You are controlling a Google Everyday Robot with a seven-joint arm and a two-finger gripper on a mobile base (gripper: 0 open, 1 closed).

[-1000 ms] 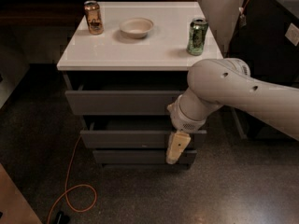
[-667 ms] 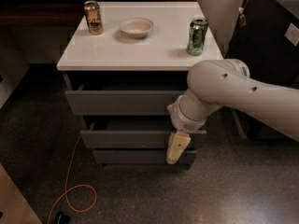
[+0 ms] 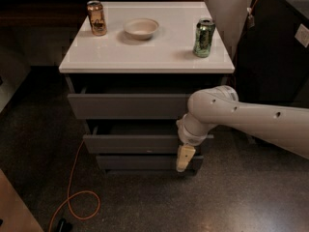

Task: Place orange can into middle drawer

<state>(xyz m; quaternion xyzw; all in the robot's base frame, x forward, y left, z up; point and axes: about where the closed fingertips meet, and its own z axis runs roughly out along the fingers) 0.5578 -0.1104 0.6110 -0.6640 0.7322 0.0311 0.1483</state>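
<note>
- At the right end of the middle drawer [image 3: 130, 143], the gripper [image 3: 185, 157] hangs pointing down, its pale tip just in front of the drawer face and overlapping the bottom drawer [image 3: 135, 162] beneath.
- Compared with a second ago, the white arm [image 3: 251, 122] has shifted lower and the gripper has dropped with it.
- The drawer fronts are where they were.
- Whether the gripper is open or closed cannot be told from this angle, and it carries nothing visible.
- For the task, this downward move suggests work on the drawer and not on the can. The middle drawer looks only a little way out, with a dark gap above its front and its interior hidden in shadow.
- It likely needs more opening before anything can go in.
- The orange can [image 3: 96, 17] is untouched, so the pick-up is not yet begun.
- It stands upright at the back left corner of the white cabinet top [image 3: 145, 52], well apart from the gripper.
- The orange can is a slim, shiny copper-orange cylinder with a paler metallic rim.
- A shallow bowl [image 3: 141, 28] sits just beside it to the right.
- The green can [image 3: 204, 37] stands near the right edge and is not the target.
</note>
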